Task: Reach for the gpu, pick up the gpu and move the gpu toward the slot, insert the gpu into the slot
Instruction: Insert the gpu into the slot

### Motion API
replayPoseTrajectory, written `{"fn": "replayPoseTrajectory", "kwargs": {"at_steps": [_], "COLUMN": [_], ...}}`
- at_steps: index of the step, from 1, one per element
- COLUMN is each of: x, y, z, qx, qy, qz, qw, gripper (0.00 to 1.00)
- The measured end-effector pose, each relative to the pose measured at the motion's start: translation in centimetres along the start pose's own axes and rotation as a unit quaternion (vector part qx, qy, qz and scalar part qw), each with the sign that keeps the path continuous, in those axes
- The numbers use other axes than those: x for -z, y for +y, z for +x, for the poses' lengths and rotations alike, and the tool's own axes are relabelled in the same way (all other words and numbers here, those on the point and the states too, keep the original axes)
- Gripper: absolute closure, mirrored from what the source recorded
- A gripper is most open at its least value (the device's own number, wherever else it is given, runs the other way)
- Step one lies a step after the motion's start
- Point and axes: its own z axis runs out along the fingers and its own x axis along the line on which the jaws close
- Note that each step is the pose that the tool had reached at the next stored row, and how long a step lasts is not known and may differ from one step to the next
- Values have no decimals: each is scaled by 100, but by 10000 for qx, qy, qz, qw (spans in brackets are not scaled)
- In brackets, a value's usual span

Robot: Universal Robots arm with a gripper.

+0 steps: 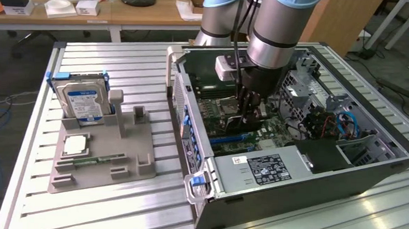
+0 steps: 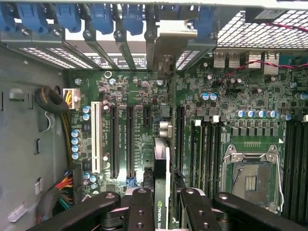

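Wrist view: gpu (image 2: 161, 192) edge-on in tool (image 2: 162, 211)

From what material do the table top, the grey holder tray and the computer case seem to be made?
Table top: likely bare aluminium, since it is pale, ribbed in long slats and catches light. Holder tray: probably matte grey plastic, dull and moulded, perhaps printed. Case: apparently dark painted sheet metal with thin folded edges.

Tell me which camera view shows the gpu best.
The wrist view: the gpu stands edge-on between the gripper jaws, its lettered edge readable, above the motherboard slots. In the exterior view the arm covers most of it inside the computer case.
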Motion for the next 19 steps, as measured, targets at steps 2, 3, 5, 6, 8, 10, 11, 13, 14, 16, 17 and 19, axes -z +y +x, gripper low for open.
{"fn": "replayPoseTrajectory", "kwargs": {"at_steps": [2,3,5,6,8,10,11,13,14,16,17,19], "x": [-4,-6,-10,-16,-37,-56,-63,-77,-84,-101,-108,-125], "y": [9,18,30,30,30,31,31,31,31,31,31,31], "z": [0,0,0,0,1,1,1,1,1,2,2,2], "qx": [-2,-1,-1,-1,0,-1,-1,-1,-1,-1,-1,-1], "qy": [0,-1,0,-2,-1,-1,-1,0,0,-1,0,0], "qz": [0,1,0,1,1,0,0,0,0,0,0,0], "qw": [10000,10000,10000,10000,10000,10000,10000,10000,10000,10000,10000,10000], "gripper": [74,74,74,74,74,74,74,74,74,74,74,74]}}
